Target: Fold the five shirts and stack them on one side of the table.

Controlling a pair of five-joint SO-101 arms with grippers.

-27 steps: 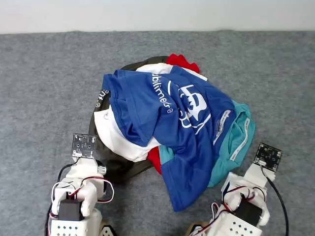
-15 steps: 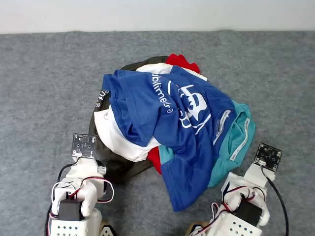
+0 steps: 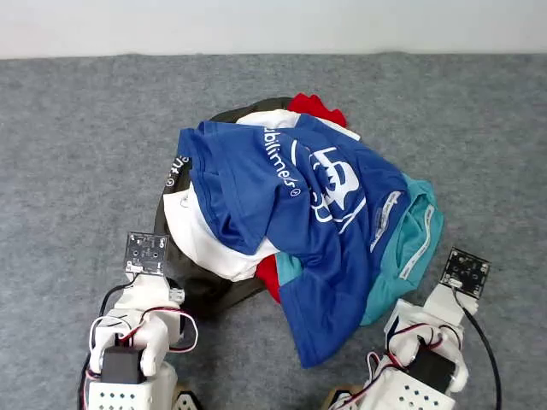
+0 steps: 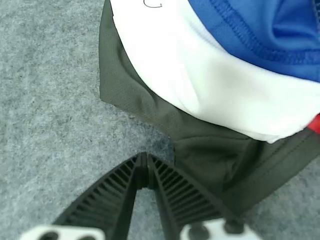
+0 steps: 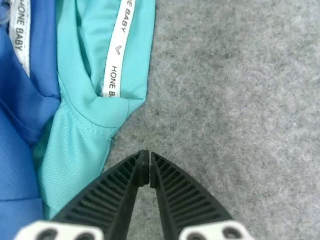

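Left fingers (image 4: 119, 196), right fingers (image 5: 119, 192) closed, empty

The high camera looks steeply down over the whole tabletop (image 3: 68, 128), facing away from the robot. The left wrist camera sits close above it, aimed past the left fingers (image 4: 175, 190) at the dark shirt (image 4: 210, 155) and white shirt (image 4: 200, 80). The right wrist camera looks past the right fingers (image 5: 175, 192) at the teal shirt (image 5: 75, 135). The high view shares all three shirts.

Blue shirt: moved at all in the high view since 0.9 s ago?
No. The blue shirt has its lower corner at the same spot on the grey table, same overlap on the teal shirt.
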